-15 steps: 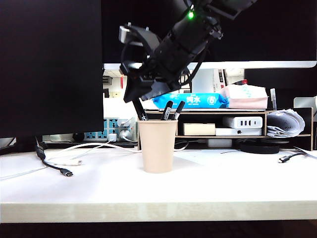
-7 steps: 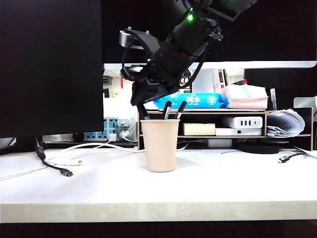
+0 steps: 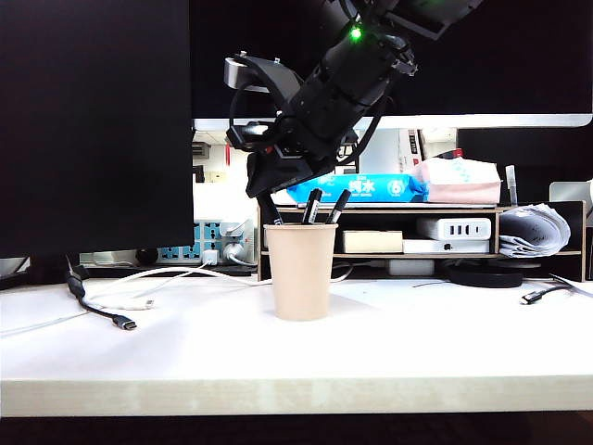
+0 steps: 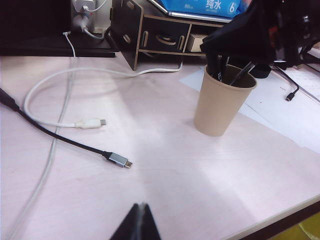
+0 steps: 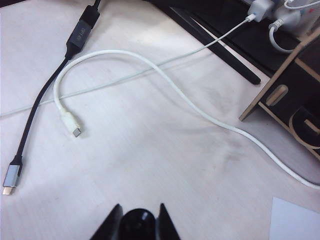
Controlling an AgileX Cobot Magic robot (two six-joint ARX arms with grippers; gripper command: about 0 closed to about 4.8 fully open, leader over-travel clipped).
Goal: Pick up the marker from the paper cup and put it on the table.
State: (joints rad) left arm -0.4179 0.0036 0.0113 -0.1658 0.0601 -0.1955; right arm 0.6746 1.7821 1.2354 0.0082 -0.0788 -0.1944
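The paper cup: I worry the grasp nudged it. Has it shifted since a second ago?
Yes. The paper cup has slid slightly right along the table, judged against the wooden shelf behind, as the right gripper closed on the marker.

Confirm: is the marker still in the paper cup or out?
In: the marker stands in the paper cup, its top clamped by the right end effector.

Paper cup (image 3: 299, 271) mid-table (image 3: 417, 352), marker (image 3: 271, 209) apparently inside, cables (image 3: 111, 311) left
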